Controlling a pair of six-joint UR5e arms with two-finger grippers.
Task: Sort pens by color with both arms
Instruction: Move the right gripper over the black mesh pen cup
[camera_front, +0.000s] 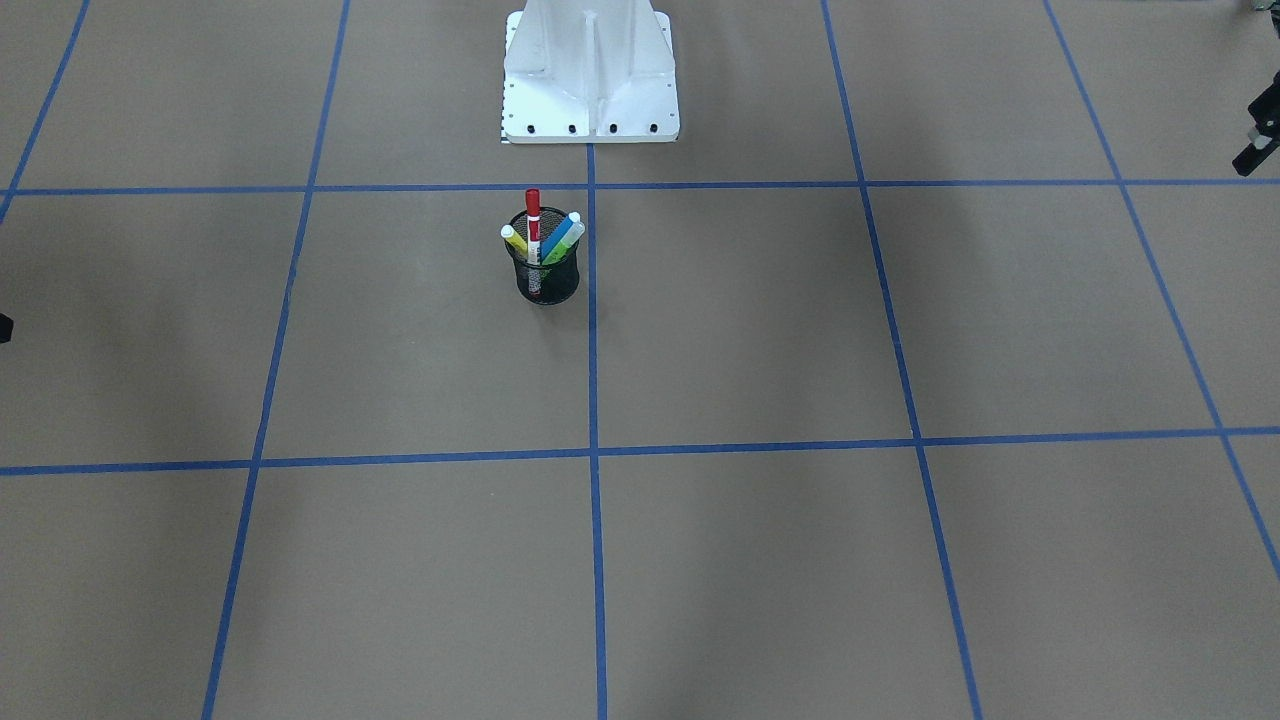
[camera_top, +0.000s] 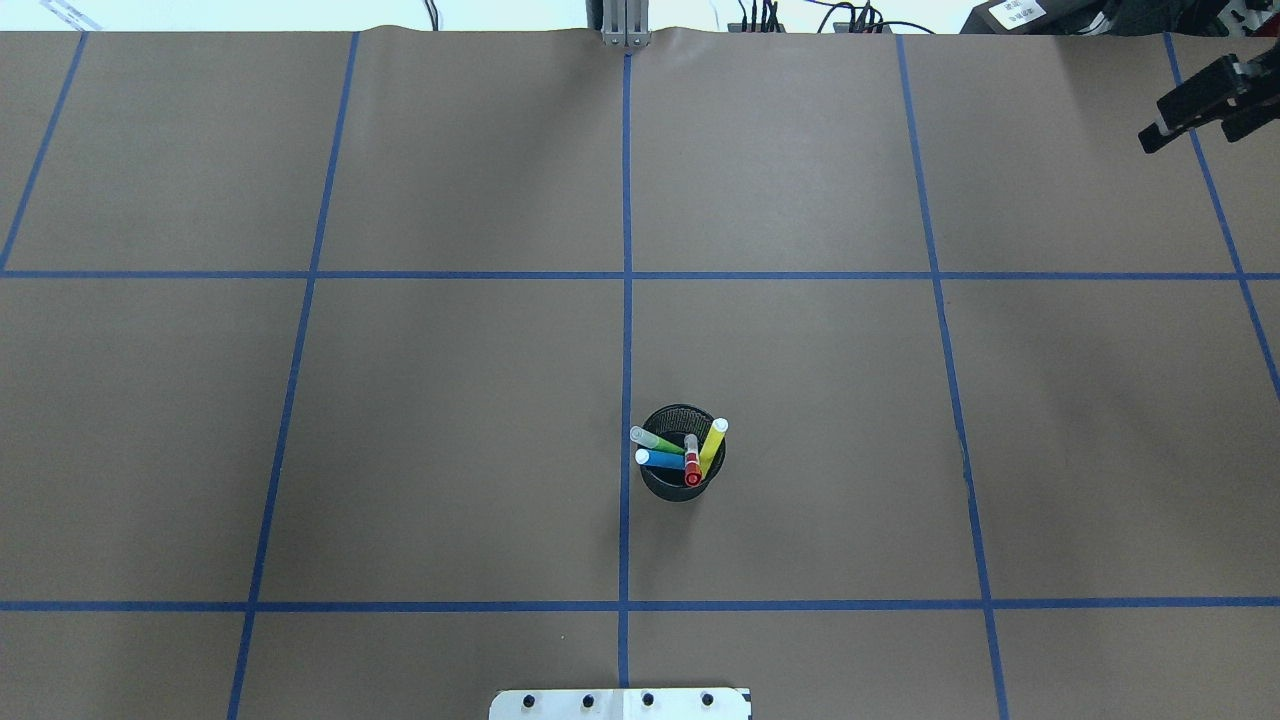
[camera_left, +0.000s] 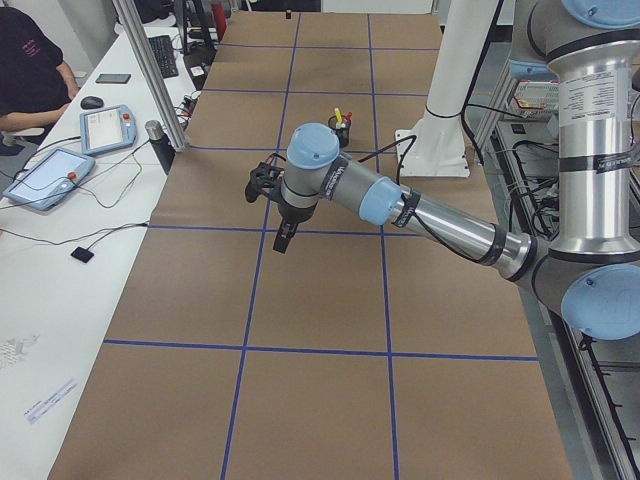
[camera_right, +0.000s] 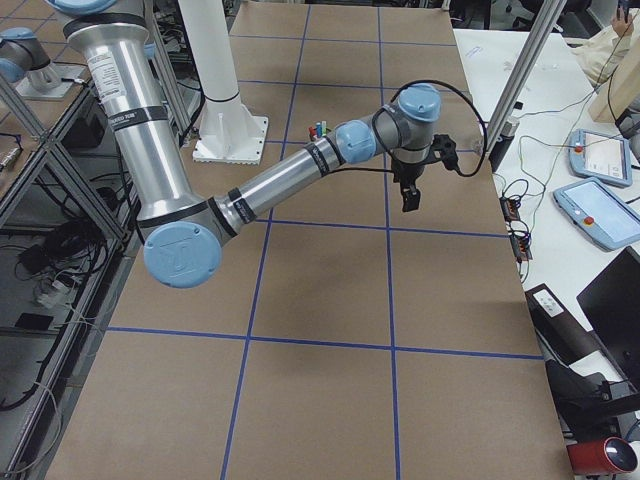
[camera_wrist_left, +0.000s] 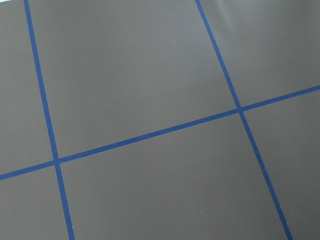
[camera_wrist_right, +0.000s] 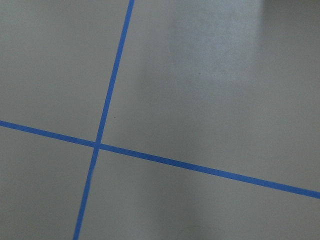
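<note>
- Nearest the robot, a white pedestal (camera_top: 620, 704) is sitting at the edge of the brown counter (camera_top: 450, 420), which is carrying a grid of blue tape.
- Just beyond it, a black mesh cup (camera_top: 678, 490) is standing upright, just to the robot's right of the centre tape line (camera_top: 626, 350). It is holding all four pens.
- The red pen (camera_top: 692, 466) is standing almost upright at the cup's near side. The green pen (camera_top: 660, 441) and blue pen (camera_top: 662, 459) are leaning side by side toward the robot's left. The yellow pen (camera_top: 712, 448) is leaning away to the right.
- Nothing is sorted yet, so the step in hand is probably reaching for a first pen.
- Doing it well likely means each arm taking the pens leaning toward its own side. It should be pinching above the rim and drawing out along the pen's lean, so the light cup is not tipping or dragging. The arms should be taking turns over the cup.
- Farther out, toward the operators' edge, both arms are hovering well apart from the cup. The left end effector (camera_left: 281, 243) and the right end effector (camera_right: 408, 200) are carrying nothing. I cannot tell whether their fingers are apart or together.
- The red pen's white barrel is bearing print, and a white label (camera_left: 590, 95) is wrapping the left arm's upper segment. Both are too small to read, and no brand is showing.
- Farthest, past the counter, two tablets (camera_left: 45, 178) are lying on a white desk (camera_left: 60, 290).
</note>
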